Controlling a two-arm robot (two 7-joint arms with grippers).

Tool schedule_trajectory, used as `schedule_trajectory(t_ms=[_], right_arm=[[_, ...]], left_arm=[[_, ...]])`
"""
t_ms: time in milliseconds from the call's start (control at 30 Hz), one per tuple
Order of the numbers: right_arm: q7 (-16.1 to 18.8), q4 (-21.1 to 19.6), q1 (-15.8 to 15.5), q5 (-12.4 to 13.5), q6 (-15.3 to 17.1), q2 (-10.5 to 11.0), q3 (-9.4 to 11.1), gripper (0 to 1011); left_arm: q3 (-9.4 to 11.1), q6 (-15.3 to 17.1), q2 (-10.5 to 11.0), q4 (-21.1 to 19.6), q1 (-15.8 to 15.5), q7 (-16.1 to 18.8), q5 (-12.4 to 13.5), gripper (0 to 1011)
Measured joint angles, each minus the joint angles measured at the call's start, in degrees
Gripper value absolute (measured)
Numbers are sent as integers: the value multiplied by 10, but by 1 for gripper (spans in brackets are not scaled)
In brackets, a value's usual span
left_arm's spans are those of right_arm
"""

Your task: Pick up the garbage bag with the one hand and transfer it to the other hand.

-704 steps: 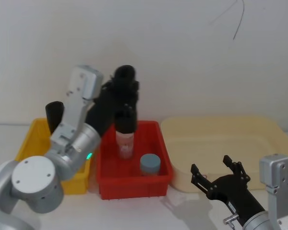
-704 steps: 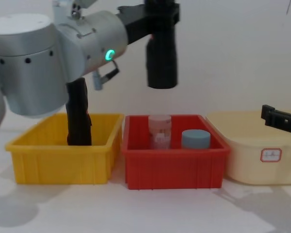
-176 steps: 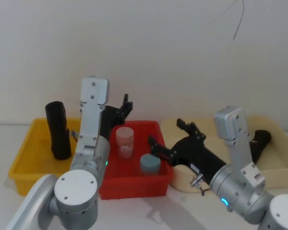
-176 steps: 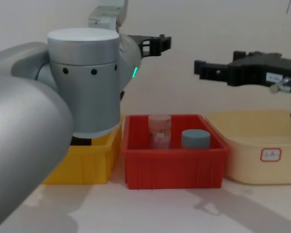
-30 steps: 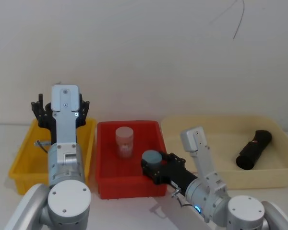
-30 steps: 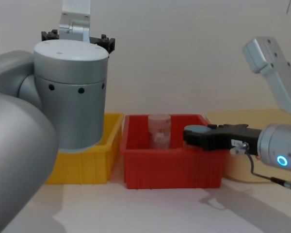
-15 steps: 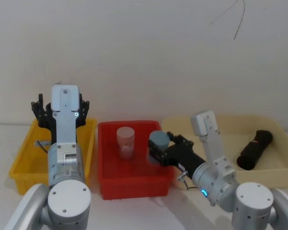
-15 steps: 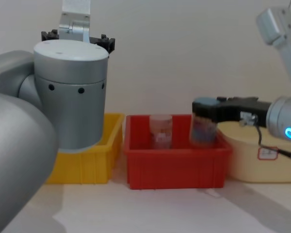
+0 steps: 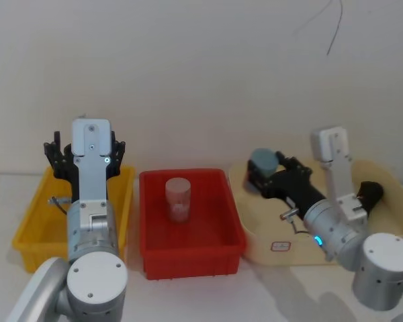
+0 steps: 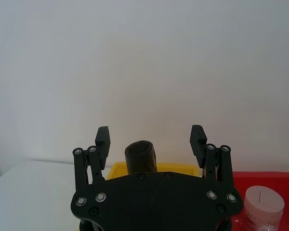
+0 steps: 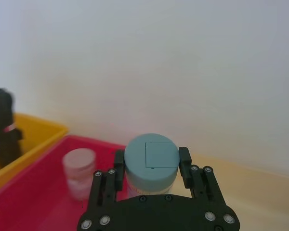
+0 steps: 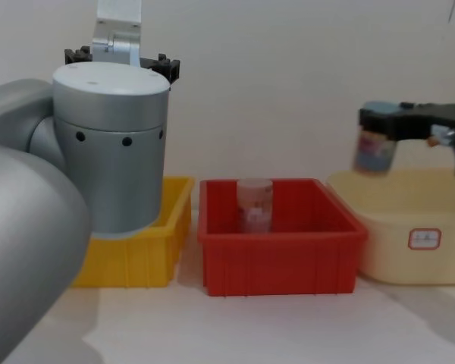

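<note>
A black garbage bag roll (image 10: pixel 140 155) stands upright in the yellow bin (image 9: pixel 33 213), just beyond my left gripper (image 10: pixel 150 135). That gripper is open, holds nothing and hovers upright over the bin. Another black roll (image 9: pixel 371 192) lies in the cream tray (image 9: pixel 282 249), partly hidden by my right arm. My right gripper (image 12: pixel 377 121) is shut on a grey-blue-lidded jar (image 11: pixel 151 155) and holds it in the air above the tray's left end.
The red bin (image 9: pixel 188 258) sits between the yellow bin and the cream tray, with a clear pinkish jar (image 9: pixel 178 198) standing in it. My bulky silver left arm (image 12: pixel 106 144) blocks much of the chest view's left. A white wall is close behind.
My right gripper has lifted the grey-blue-lidded jar out of the red bin and carried it rightward over the cream tray. The left arm has moved leftward over the yellow bin, and its gripper has opened.
</note>
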Motion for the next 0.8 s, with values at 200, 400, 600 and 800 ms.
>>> schedule_trajectory(t_ms=[200, 400, 600, 800], right_arm=[[-17, -3, 1, 0, -1, 11, 28, 660], [-27, -3, -3, -2, 1, 19, 47, 729], [-35, -1, -11, -8, 5, 24, 57, 882], [-38, -8, -20, -13, 9, 27, 63, 1001]], left_arm=[[0, 0, 0, 0, 0, 0, 0, 1000], [0, 0, 0, 0, 0, 0, 0, 1001], [0, 0, 0, 0, 0, 0, 0, 1001], [0, 0, 0, 0, 0, 0, 0, 1001]])
